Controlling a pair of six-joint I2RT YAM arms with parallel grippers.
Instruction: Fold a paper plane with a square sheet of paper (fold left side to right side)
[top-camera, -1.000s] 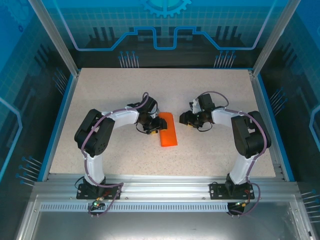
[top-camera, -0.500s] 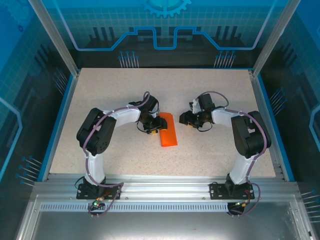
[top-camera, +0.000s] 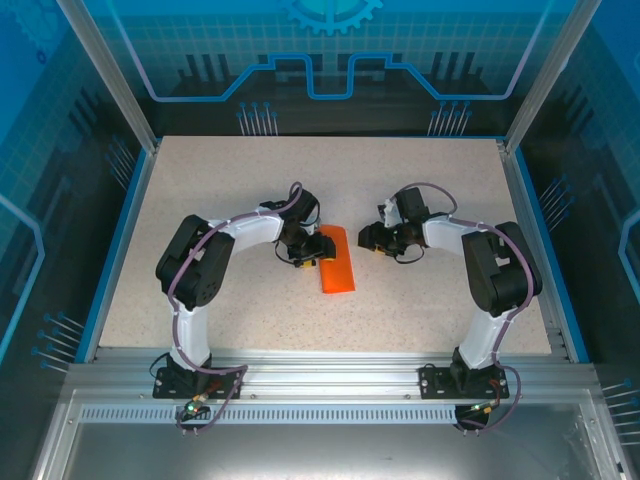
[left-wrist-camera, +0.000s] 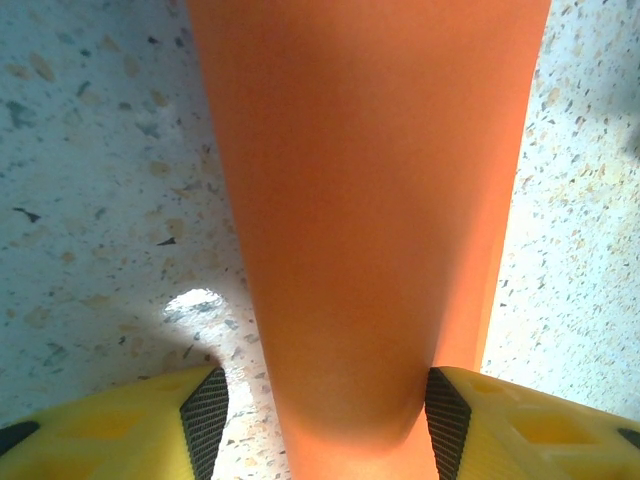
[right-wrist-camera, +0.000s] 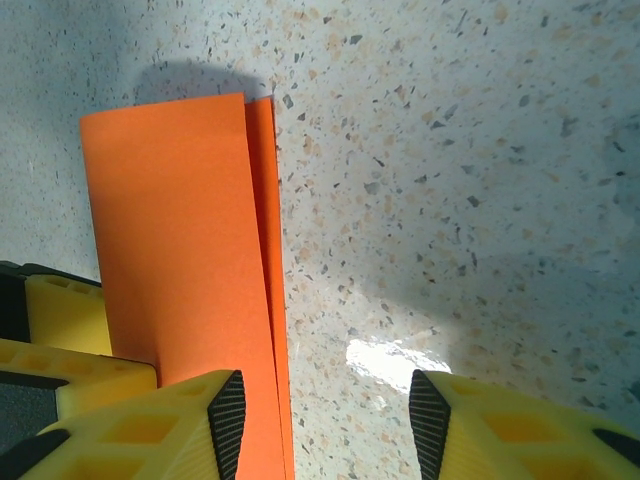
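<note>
Speckled table (top-camera: 200, 180) carries the work near its centre. Left arm (top-camera: 245, 232) and right arm (top-camera: 455, 235) reach inward toward each other. Square sheet of paper (top-camera: 336, 262) lies between them as a doubled orange strip. Its long axis runs away from the bases, far end leaning slightly left. Right wrist view: top layer stops just short of the lower layer's edge. Left gripper (top-camera: 308, 254) sits at the strip's left long edge, far half. Its jaws are spread and the strip passes between the pads (left-wrist-camera: 205, 412), one pad apart from the paper, the other just beside it; not clamped. Right gripper (top-camera: 366, 238) hangs just off the strip's right side, jaws apart over bare table, holding nothing. Judgement: the left-to-right fold looks laid over. The left arm is nearer, so pressing the crease along the long axis likely falls to it.
</note>
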